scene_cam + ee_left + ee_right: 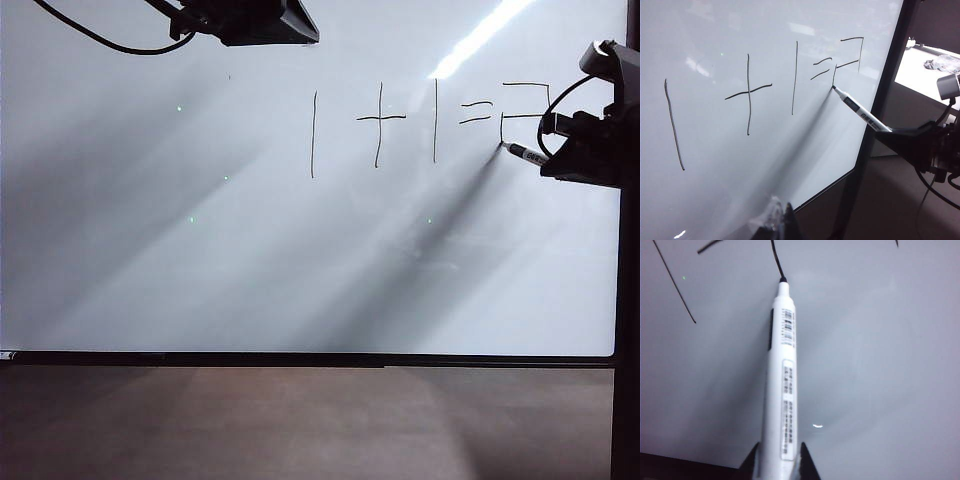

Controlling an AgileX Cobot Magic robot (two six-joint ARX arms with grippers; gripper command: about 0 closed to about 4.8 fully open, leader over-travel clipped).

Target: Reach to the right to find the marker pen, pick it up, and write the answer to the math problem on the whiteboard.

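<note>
Right hand writing the answer
I see the right hand (pixel 777 462) clamped on the marker pen (pixel 781 385), tip touching the unfinished answer (pixel 524 112) on the whiteboard (pixel 200 250); left hand (pixel 250 20) at the board's top, closed and empty.

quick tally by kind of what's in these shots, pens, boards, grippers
marker pen: 1, tip on the whiteboard, clamped in the right gripper
whiteboard: 1
grippers: 2, the right gripper at the board's right edge, the left gripper at the top
total: 4

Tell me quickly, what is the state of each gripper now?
Left gripper: closed, empty.
Right gripper: closed on the marker pen.
</note>
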